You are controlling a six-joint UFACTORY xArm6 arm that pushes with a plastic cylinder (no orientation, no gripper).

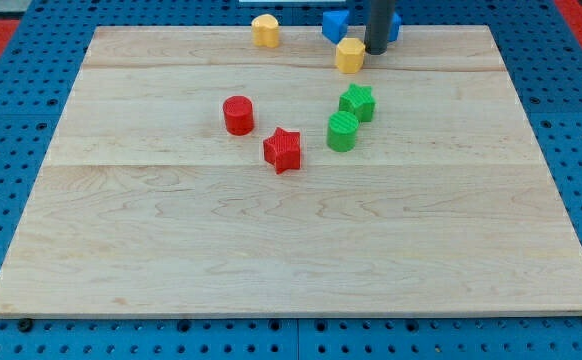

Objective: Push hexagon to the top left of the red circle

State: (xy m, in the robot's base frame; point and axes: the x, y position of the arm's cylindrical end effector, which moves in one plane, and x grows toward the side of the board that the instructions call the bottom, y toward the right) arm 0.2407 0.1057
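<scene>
Wooden board (291,240) on blue pegboard, and my tip (375,51) grasps nothing, pressed just right of the yellow hexagon (350,55) near the view's top; the red circle (238,115) sits well down-left, beside the red star (283,150).

Red circle (238,115), red star (283,150); green star (357,102), green cylinder (342,131); yellow hexagon (350,55).

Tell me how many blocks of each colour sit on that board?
Red: 2, circle and star
Green: 2, star and circle
Yellow: 2
Blue: 2, partly hidden
Total: 8
</scene>
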